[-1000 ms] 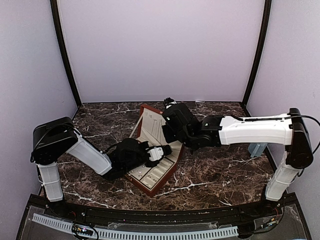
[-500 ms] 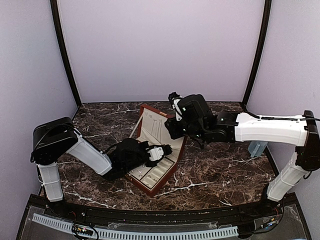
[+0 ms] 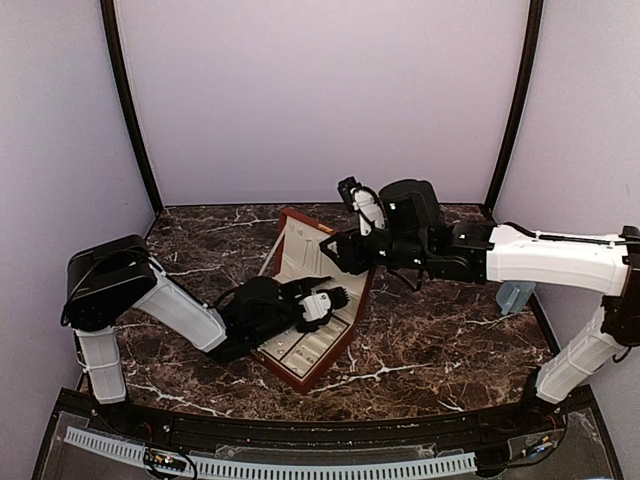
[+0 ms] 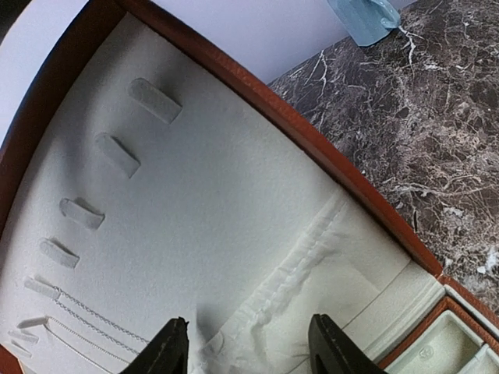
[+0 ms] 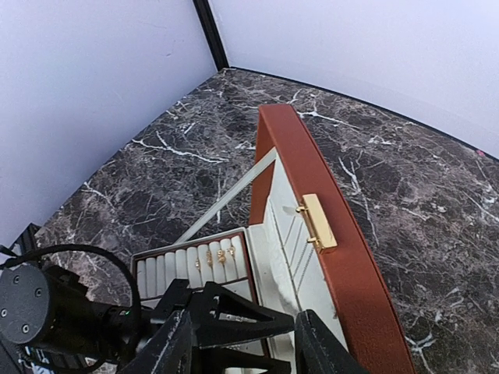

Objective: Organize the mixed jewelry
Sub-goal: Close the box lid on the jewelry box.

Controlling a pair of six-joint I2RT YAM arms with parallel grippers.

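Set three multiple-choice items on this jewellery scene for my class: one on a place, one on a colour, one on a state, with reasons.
1. In the box, the thin chains lie: A in the base slots; B under the base; C on the lid lining.
2. The lid's clasp is: A gold; B silver; C black.
3. The left hand is: A shut on a chain; B open, holding nothing; C shut empty.
Answers: C, they cross the cream lining; A, it shines gold on the brown rim; B, its jaws stand apart.
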